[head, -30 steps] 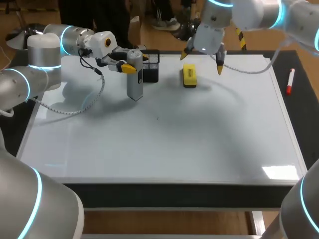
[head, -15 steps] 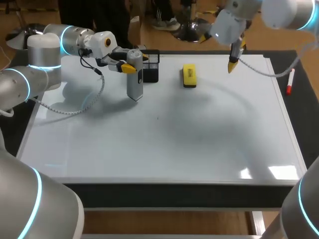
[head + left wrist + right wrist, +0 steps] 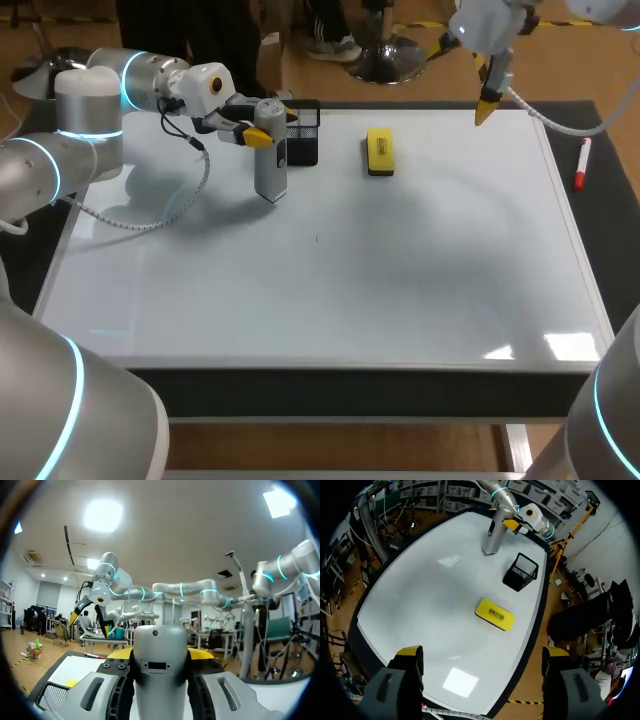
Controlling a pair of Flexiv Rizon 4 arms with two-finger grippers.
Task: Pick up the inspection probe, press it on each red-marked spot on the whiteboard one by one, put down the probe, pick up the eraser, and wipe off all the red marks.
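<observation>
The grey cylindrical inspection probe point(image 3: 270, 160) stands upright, its tip at the whiteboard point(image 3: 320, 290), with my left gripper point(image 3: 262, 130) shut on its upper part. In the left wrist view the probe point(image 3: 160, 675) fills the gap between the fingers of that gripper point(image 3: 160, 655). The yellow eraser point(image 3: 380, 152) lies flat on the board's far middle, right of the probe. My right gripper point(image 3: 466, 75) hangs open and empty, high over the board's far right corner. From its own view the right gripper point(image 3: 482, 652) looks down on the eraser point(image 3: 495, 614) and probe point(image 3: 495, 535). I see no red marks on the board.
A black mesh basket point(image 3: 305, 138) stands right behind the probe, also seen as the basket point(image 3: 521, 571) beside the eraser. A red marker point(image 3: 581, 165) lies on the dark table off the board's right edge. A tiny dark speck point(image 3: 317, 238) sits mid-board.
My right gripper has risen from just above the eraser and swung away to the far right, staying open. The left arm and probe have not moved.
</observation>
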